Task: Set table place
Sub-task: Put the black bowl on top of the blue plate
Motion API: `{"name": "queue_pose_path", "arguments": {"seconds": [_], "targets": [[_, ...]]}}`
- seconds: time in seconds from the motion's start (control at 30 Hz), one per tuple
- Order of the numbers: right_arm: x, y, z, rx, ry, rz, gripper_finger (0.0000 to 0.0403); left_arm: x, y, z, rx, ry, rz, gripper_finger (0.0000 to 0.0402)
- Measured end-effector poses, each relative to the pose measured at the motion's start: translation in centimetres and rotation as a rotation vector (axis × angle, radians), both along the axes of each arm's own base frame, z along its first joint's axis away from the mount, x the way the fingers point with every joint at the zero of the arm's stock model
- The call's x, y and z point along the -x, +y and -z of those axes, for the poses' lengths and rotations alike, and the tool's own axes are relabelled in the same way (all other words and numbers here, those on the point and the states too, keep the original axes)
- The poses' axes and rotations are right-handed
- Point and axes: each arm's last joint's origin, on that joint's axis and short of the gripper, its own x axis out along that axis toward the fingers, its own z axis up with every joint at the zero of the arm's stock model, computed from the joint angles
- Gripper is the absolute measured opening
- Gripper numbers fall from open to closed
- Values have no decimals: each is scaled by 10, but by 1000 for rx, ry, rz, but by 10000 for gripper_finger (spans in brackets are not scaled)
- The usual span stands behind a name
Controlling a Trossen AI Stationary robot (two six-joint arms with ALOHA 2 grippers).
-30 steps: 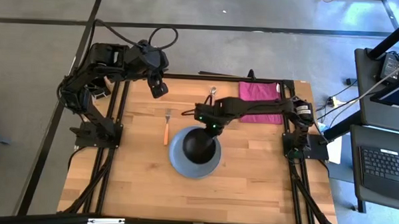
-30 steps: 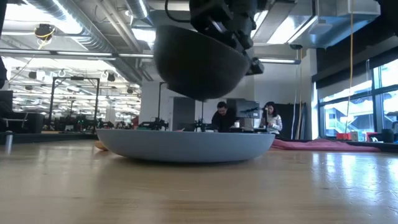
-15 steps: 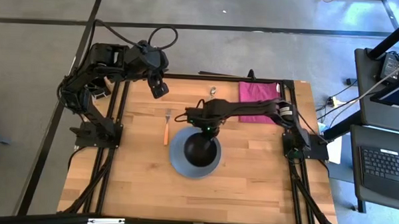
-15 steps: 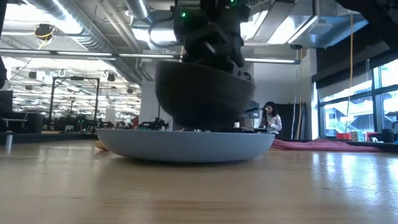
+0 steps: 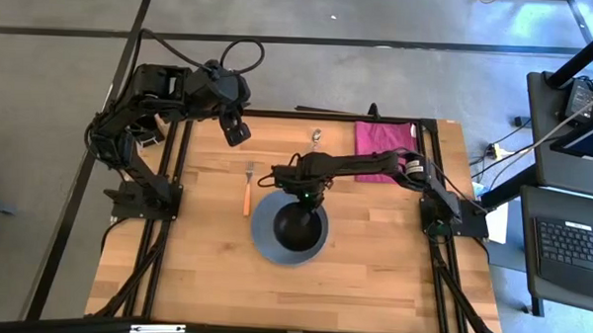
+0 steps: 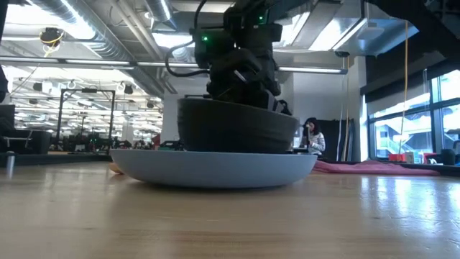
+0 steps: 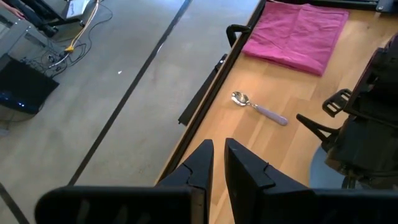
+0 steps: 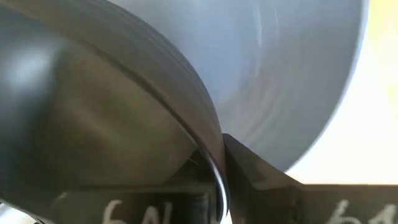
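Observation:
A round grey-blue plate (image 5: 264, 231) lies at the middle of the table (image 5: 204, 272). A black bowl (image 5: 299, 225) stands slightly tilted in it; the plate's rim (image 6: 215, 167) hides the bowl's bottom (image 6: 237, 129) in the low view. My right gripper (image 5: 310, 195) is shut on the bowl's far rim. An orange-handled fork (image 5: 247, 189) lies left of the plate. A purple-handled spoon (image 5: 316, 136) lies at the far edge. My left gripper (image 5: 236, 133) hovers shut and empty over the far left corner. My right gripper holds the bowl's rim (image 8: 210, 152) on its far side, one finger inside the bowl and one finger (image 8: 261, 180) outside. The fingers come from above, pointing down. The bowl stands upright but slightly tilted in the plate (image 8: 280, 74).
A pink cloth (image 5: 384, 150) lies at the far right of the table, beside the spoon (image 7: 261, 111); it also shows in the left wrist view (image 7: 298, 34). The near half of the table is bare wood. People sit at desks in the room behind.
My right gripper has gone down with the black bowl. The bowl hung tilted and clear above the plate; now it stands in the plate, still slightly tilted. The gripper keeps its hold.

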Motion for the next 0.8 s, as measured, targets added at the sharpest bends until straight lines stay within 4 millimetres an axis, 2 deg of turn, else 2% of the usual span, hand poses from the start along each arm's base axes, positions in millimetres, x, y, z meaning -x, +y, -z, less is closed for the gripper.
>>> {"name": "queue_pose_path", "arguments": {"seconds": [0.47, 0.8], "targets": [[-5, -1, 0, 16, -54, -22, 90, 0, 0, 0, 0, 0, 0, 33], [-29, -2, -24, 43, -285, -12, 94, 0, 0, 0, 0, 0, 0, 33]]}}
